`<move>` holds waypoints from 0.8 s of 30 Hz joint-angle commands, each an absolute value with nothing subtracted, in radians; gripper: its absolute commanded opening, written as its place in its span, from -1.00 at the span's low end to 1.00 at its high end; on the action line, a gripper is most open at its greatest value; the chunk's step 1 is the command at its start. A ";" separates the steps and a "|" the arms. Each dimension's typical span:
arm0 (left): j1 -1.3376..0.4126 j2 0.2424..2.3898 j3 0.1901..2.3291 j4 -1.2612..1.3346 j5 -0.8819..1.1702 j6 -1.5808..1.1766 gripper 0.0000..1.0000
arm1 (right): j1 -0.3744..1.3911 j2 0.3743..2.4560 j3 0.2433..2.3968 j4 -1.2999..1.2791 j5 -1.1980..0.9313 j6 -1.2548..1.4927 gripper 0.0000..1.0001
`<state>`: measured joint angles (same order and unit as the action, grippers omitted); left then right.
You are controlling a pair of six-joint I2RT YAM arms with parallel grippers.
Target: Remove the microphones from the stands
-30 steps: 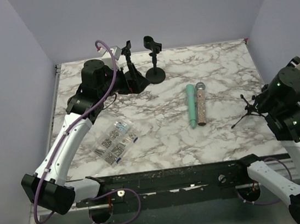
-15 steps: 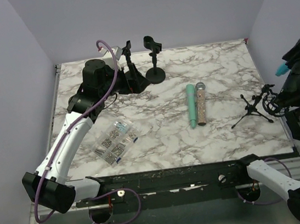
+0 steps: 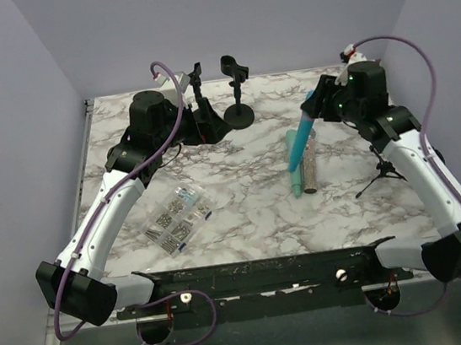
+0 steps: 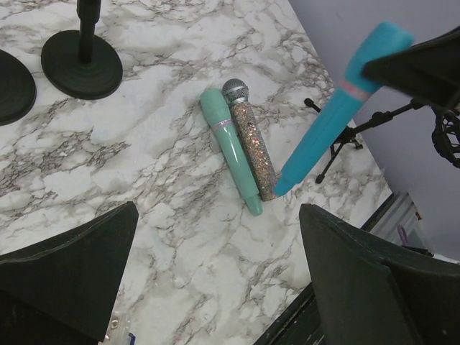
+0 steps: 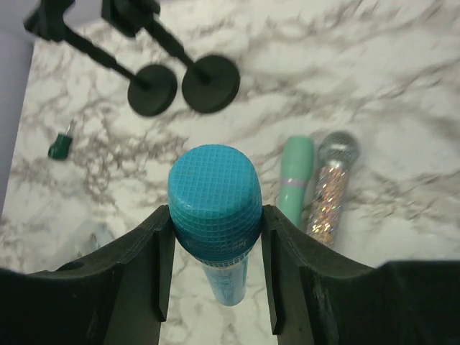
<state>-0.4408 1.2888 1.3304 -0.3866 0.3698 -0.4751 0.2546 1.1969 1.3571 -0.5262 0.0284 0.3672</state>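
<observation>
Top external: right fingers are partly closed, clamping the bright blue plastic microphone in mid-air, clear of the black tripod stand.

Left wrist: left fingers are spread wide, holding nothing.

Right wrist: the microphone hangs over the marble surface, so I'd guess this is the put-down step. Lower it gently beside the mint-green microphone, then release.

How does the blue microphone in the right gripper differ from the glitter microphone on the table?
The blue microphone is plain blue, head included; the glitter microphone sparkles and has a silver mesh head. The blue one is tilted above the table, clamped in the right gripper; the glitter one lies flat. Both are slim handheld microphones.
</observation>
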 commanded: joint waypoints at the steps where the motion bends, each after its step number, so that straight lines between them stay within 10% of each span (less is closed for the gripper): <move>1: -0.442 1.295 1.342 -0.388 0.363 -0.464 0.97 | 0.284 1.299 1.305 -0.535 -0.237 0.528 -0.82; 24: -0.436 1.305 1.348 -0.396 0.370 -0.462 0.97 | 0.389 1.844 1.488 -0.586 -0.005 0.436 -0.81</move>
